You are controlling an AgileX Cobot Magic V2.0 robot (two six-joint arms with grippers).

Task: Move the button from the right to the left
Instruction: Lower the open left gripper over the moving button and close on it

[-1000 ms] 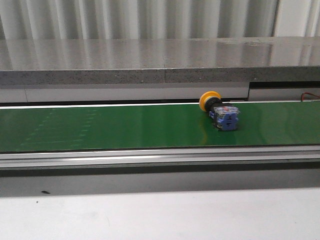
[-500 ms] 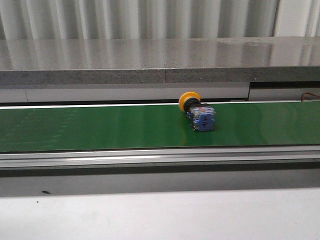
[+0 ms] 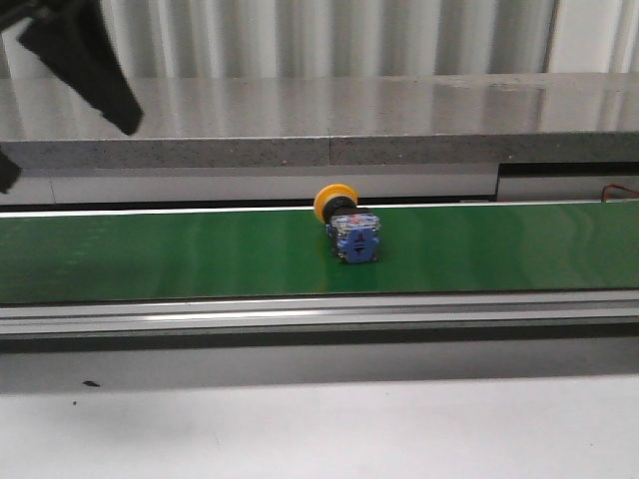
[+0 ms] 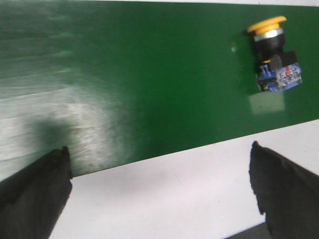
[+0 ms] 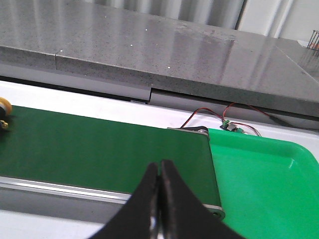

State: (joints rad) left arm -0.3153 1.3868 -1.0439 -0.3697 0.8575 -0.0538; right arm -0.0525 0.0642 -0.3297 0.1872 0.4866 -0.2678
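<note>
Green belt (image 3: 180, 254): runs across the front view from side to side, with a grey stone ledge (image 3: 329, 120) behind it and a pale table (image 3: 319, 429) in front.
Button (image 3: 349, 226): lies on its side on the belt, close to the far edge and near the middle of the front view; the yellow-orange cap points toward the ledge, the blue body toward the camera.
Left gripper (image 4: 159, 191): fingers (image 4: 284, 191) spread wide apart, holding nothing; it hangs above the near edge of the belt, and the button sits beyond one finger, not between them. In the front view only a dark blurred part of the left arm (image 3: 85, 55) shows at the upper left.
Right gripper (image 5: 159, 186): fingertips pressed together, nothing between them, over the right end of the belt.
Green tray (image 5: 269, 184): just beside the belt's right end.
Red wires (image 5: 224, 114): behind the tray, near the ledge.
</note>
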